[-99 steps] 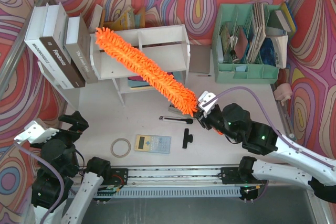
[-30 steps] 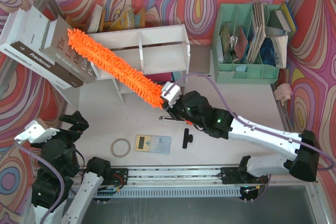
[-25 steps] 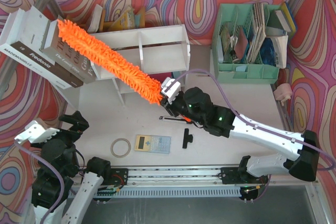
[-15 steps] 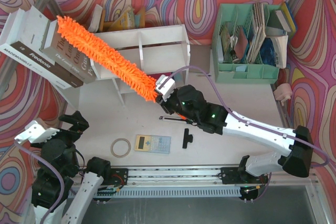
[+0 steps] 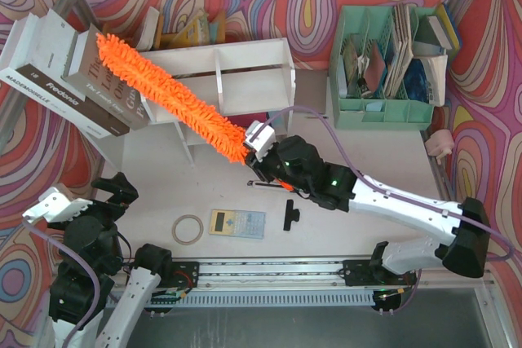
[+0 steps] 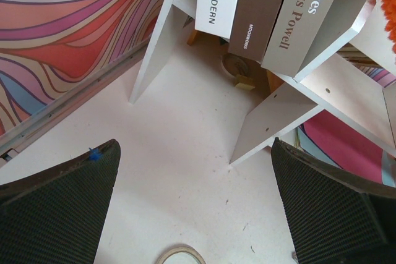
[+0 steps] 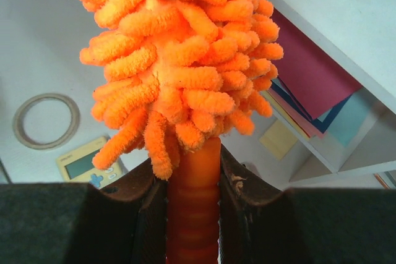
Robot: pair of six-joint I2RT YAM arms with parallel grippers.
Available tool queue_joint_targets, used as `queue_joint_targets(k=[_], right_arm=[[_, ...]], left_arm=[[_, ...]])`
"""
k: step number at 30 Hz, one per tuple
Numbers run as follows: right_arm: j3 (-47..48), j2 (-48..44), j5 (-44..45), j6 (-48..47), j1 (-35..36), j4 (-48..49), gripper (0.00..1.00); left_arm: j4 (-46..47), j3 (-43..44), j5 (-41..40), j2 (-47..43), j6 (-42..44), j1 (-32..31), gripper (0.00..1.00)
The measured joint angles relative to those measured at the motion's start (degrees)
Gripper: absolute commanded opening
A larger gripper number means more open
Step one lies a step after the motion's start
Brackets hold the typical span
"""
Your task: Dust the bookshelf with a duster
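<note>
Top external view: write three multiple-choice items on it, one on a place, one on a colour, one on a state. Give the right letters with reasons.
1. Where does the tape ring lie?
A. left of the calculator
B. right of the calculator
C. on top of the calculator

2. What colour is the duster?
A. blue
B. orange
C. white

3. How is the right tool?
A. open and empty
B. shut on the duster's handle
C. out of sight

Answers:
1 A: the ring sits on the table just left of the calculator, apart from it.
2 B: its fluffy head is bright orange.
3 B: the right wrist view shows the handle clamped between the fingers.
</note>
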Motion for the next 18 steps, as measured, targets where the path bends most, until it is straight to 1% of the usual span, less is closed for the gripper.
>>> queue_joint_targets(k=[8, 15, 18], right_arm=[[-2.8, -6.3, -5.0, 0.7, 0.5, 0.3, 0.0], [-9.9, -7.7, -4.5, 4.0, 1.0, 0.1, 0.0], [-11.0, -7.8, -4.1, 4.8, 1.0, -0.5, 0.0]], left_arm=[[0.0, 0.0, 0.0, 0.0, 0.0, 0.0, 0.98], [0.0, 0.0, 0.0, 0.0, 0.0, 0.0, 0.99], [0.0, 0.0, 0.0, 0.0, 0.0, 0.0, 0.98]])
